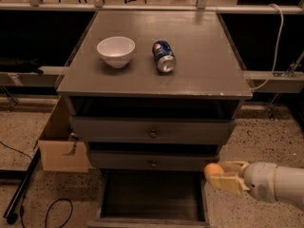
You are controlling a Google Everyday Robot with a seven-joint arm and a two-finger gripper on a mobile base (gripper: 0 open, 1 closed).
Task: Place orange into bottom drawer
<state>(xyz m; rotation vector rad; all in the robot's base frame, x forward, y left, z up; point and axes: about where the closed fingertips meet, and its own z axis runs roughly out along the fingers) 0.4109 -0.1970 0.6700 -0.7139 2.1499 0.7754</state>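
My gripper (219,174) comes in from the lower right and is shut on the orange (213,169), a small round fruit held between its cream fingers (229,183). It hovers just above the right edge of the bottom drawer (151,199), which is pulled out with a dark bare interior. The orange sits level with the middle drawer front, right beside the cabinet's right side.
A white bowl (116,51) and a blue soda can (164,56) lying on its side are on the cabinet top (204,65). The two upper drawers (152,132) have round knobs. A cardboard box (61,144) stands on the floor at left, with black cables nearby.
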